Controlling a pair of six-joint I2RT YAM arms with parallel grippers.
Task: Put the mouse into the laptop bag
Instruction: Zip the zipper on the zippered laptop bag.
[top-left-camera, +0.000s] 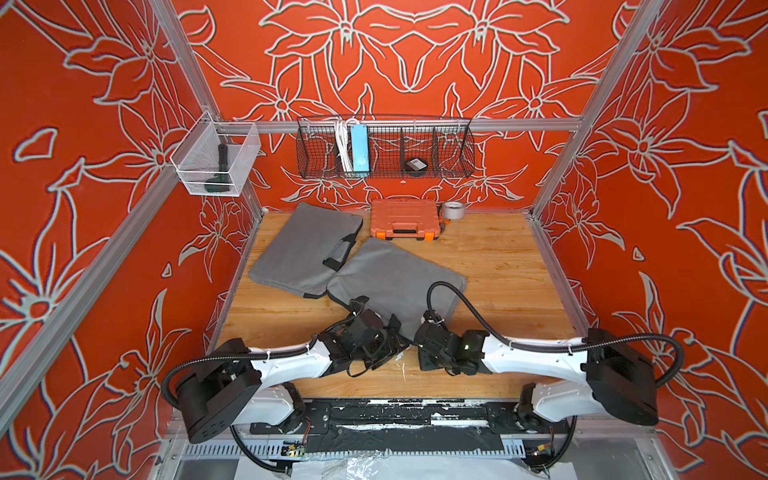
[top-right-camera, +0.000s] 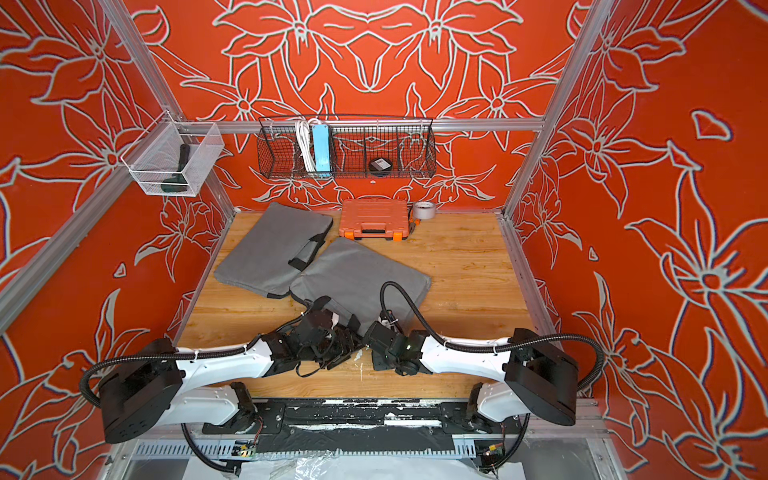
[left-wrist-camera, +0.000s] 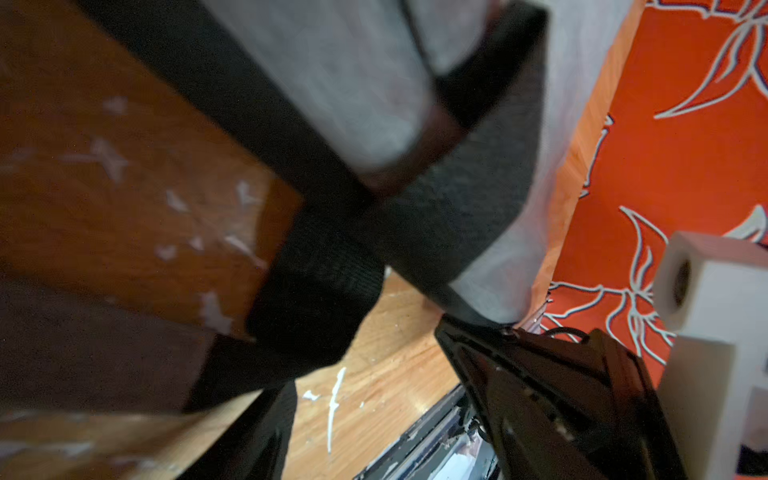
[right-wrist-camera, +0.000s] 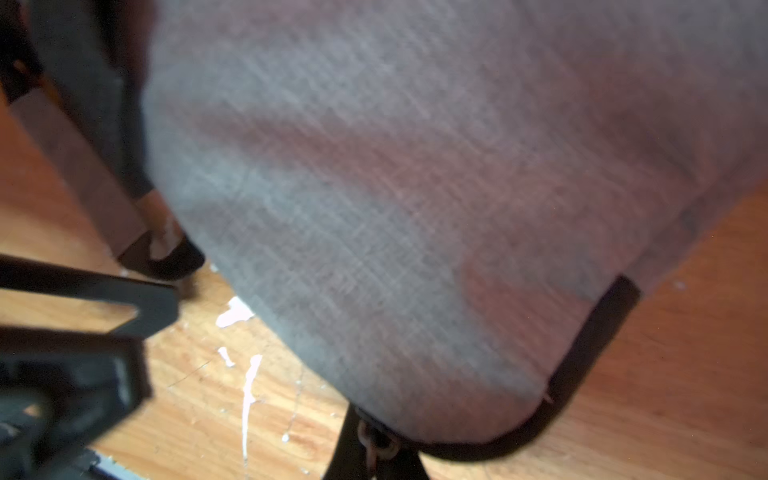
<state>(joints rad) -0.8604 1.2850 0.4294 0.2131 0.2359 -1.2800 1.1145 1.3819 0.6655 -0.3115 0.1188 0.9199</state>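
Note:
The mouse is out of view in every frame. A grey laptop bag (top-left-camera: 399, 274) (top-right-camera: 365, 270) lies mid-table, its near corner between my two grippers. In both top views my left gripper (top-left-camera: 392, 343) (top-right-camera: 349, 340) sits at the bag's near left edge. Its wrist view shows the left gripper (left-wrist-camera: 374, 399) open, bare table between the fingers, and a black handle strap (left-wrist-camera: 324, 299) just ahead of them. My right gripper (top-left-camera: 417, 332) (right-wrist-camera: 376, 449) is shut on the laptop bag's (right-wrist-camera: 374, 187) black-trimmed edge, at a small metal zipper ring.
A second grey bag (top-left-camera: 307, 245) lies at the back left, partly under the first. An orange tool case (top-left-camera: 405, 218) and a tape roll (top-left-camera: 453, 210) stand by the back wall. A wire basket (top-left-camera: 384, 149) and a white mesh bin (top-left-camera: 216, 162) hang above.

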